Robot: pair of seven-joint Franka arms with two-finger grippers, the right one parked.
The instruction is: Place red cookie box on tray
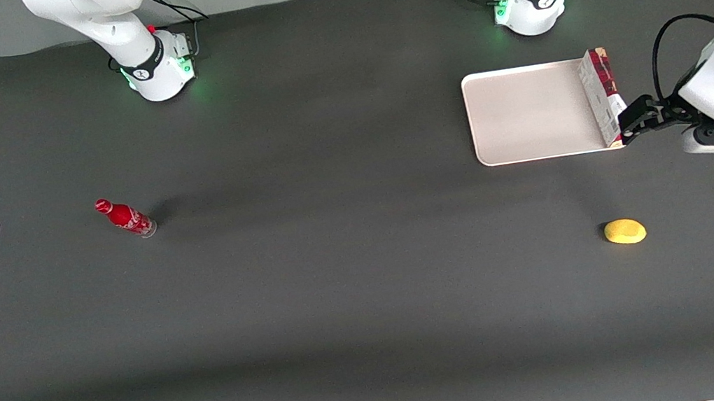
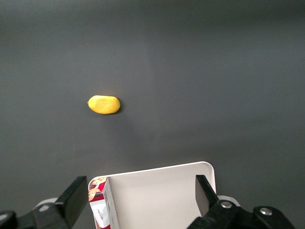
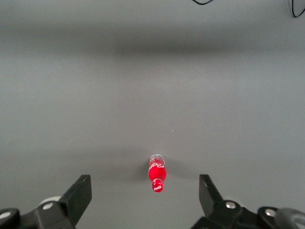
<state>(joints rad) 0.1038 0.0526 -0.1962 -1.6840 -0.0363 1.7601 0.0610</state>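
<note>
The red cookie box (image 1: 603, 94) stands on its long side on the pale tray (image 1: 528, 111), along the tray's short rim toward the working arm's end of the table. Its white printed face looks over the tray's bare floor. My left gripper (image 1: 634, 120) is high above the table, well clear of the box. In the left wrist view the gripper (image 2: 141, 182) is open wide above the tray (image 2: 162, 191). The box (image 2: 100, 202) stands far below the open fingers, and the jaws do not clamp it.
A yellow lemon-like object (image 1: 625, 231) lies on the dark table nearer the front camera than the tray; it also shows in the left wrist view (image 2: 103, 105). A small red bottle (image 1: 126, 218) lies toward the parked arm's end.
</note>
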